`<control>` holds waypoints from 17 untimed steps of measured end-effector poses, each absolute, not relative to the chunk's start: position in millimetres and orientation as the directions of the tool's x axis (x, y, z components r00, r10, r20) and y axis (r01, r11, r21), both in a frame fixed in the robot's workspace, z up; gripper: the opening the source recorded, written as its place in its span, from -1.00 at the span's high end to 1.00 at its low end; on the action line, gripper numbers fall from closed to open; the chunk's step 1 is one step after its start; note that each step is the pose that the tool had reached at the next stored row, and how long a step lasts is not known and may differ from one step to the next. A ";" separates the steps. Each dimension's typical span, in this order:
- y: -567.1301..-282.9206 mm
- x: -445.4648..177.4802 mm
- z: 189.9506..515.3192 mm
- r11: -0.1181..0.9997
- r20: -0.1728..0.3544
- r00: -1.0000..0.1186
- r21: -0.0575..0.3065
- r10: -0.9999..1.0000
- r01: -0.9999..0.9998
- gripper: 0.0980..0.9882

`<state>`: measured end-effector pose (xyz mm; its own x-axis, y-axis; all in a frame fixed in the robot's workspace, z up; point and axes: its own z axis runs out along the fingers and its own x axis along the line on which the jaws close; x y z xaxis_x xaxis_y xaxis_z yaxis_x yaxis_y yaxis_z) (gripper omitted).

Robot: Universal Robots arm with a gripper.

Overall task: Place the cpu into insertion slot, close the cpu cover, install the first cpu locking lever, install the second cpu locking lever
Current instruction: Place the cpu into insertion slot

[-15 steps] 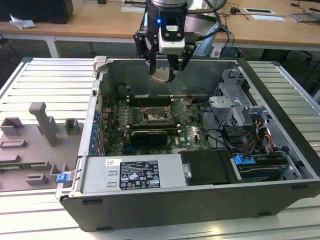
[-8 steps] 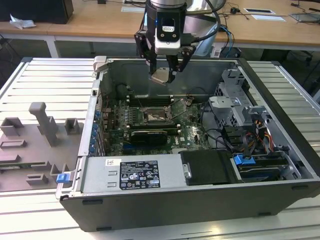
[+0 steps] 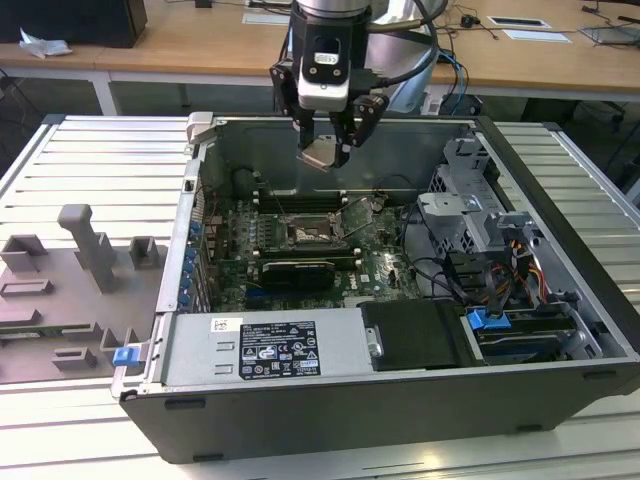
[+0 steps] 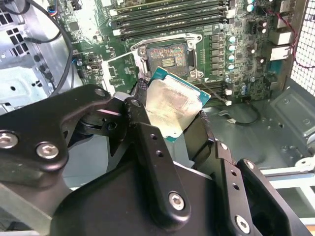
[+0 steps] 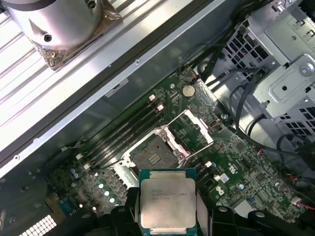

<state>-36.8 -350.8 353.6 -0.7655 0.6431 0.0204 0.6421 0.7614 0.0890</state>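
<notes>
Open computer case (image 3: 350, 425) on the bench (image 3: 60, 430), green board (image 3: 385, 265) on its floor.

One socket (image 5: 155, 155), dark centre bare, lies below my claw (image 3: 326, 150), well apart.

One cover (image 5: 199, 126), flipped open just beside the socket.

One chip (image 5: 167, 199), pinched by its edges between the claw's fingers, metal top showing.

Chip is square, so no long axis. I judge its edges turned against the socket's edges. Levers too thin to count.
</notes>
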 end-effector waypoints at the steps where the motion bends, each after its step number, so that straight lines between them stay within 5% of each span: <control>1: -350.9 -37.0 353.5 0.756 0.020 -0.760 0.089 0.649 0.648 0.00; 17: -350.9 -42.3 351.3 0.643 0.020 -0.647 0.089 0.763 0.761 0.00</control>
